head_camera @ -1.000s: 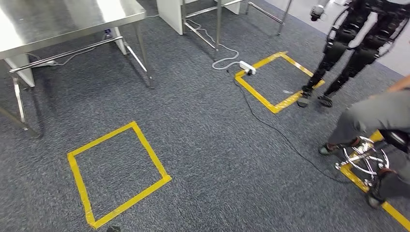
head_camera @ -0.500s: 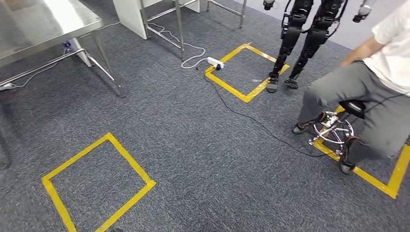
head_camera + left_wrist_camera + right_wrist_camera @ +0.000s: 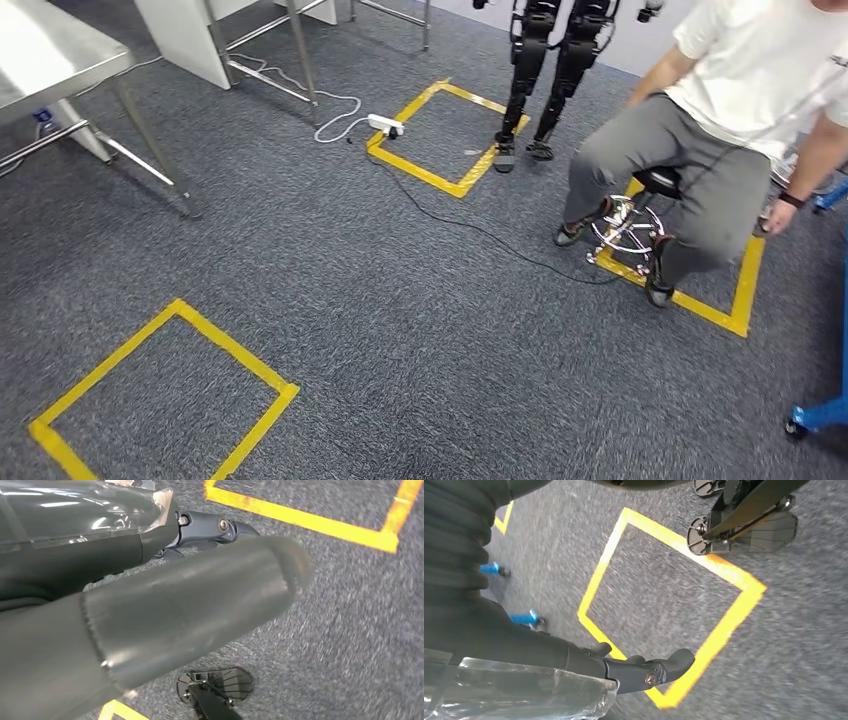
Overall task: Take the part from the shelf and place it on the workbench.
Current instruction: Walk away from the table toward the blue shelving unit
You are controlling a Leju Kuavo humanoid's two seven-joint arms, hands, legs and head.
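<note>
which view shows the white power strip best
The head view: the power strip lies whole and unobstructed on the carpet at the corner of a yellow tape square, its black cable trailing off. The wrist views look down at carpet and tape, so they tell nothing about it.

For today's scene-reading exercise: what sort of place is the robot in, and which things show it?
Probably a robotics test lab: yellow tape squares mark the grey carpet, a second humanoid robot stands by one, steel tables line the edge, and a person sits watching on a stool.
</note>
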